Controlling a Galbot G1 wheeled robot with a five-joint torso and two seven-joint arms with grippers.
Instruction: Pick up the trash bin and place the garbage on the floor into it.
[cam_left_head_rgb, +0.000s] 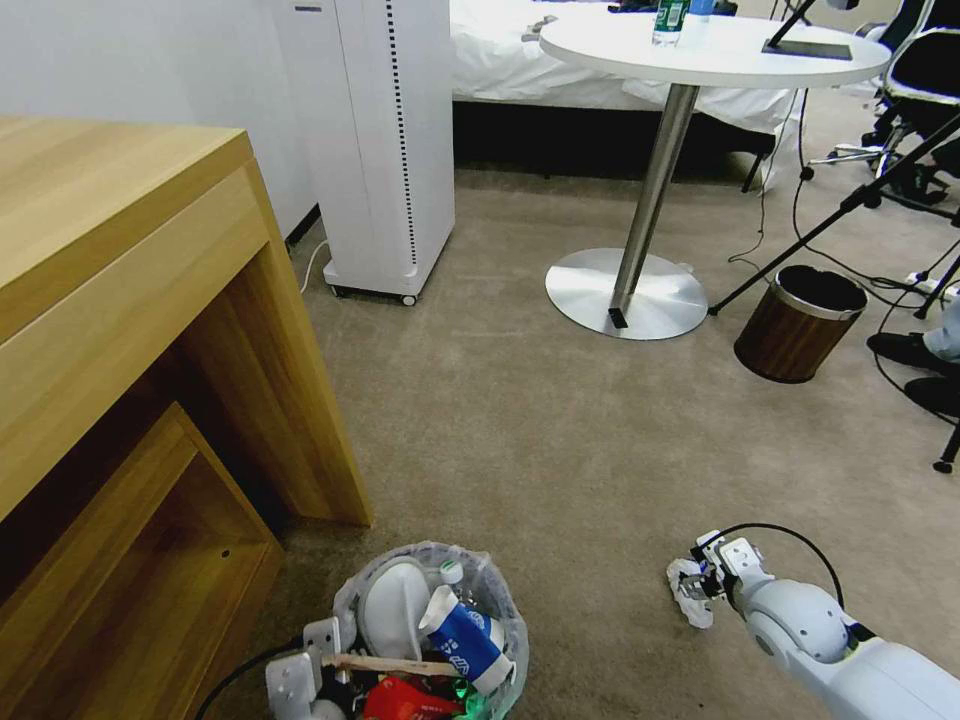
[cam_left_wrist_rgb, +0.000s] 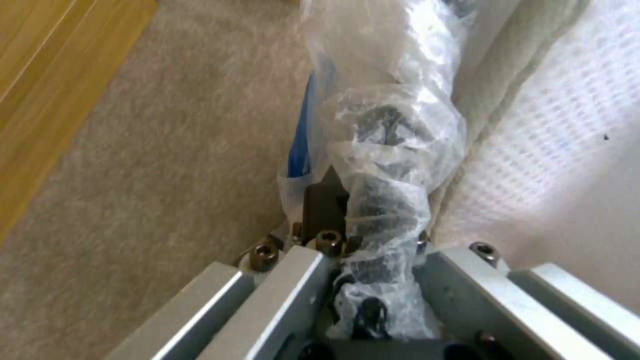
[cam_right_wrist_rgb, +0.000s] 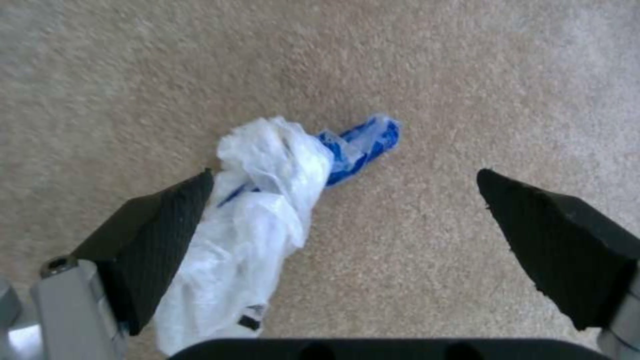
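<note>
Carpet: right pincer apart over crumpled wrapper; left pincer clamps half-hidden bin rim

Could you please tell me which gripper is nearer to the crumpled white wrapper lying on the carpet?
Right. The right gripper hangs open directly over the crumpled white wrapper, one finger pad touching it. The left gripper is off to the side, clamped on the trash bin's bagged rim.

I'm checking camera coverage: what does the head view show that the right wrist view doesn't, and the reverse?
Head view alone: the bag-lined round trash bin full of litter, held by the left gripper, beside a wooden desk.

Right wrist view alone: the right gripper's black ribbed fingers open.

Both: crumpled white plastic wrapper on beige carpet.
</note>
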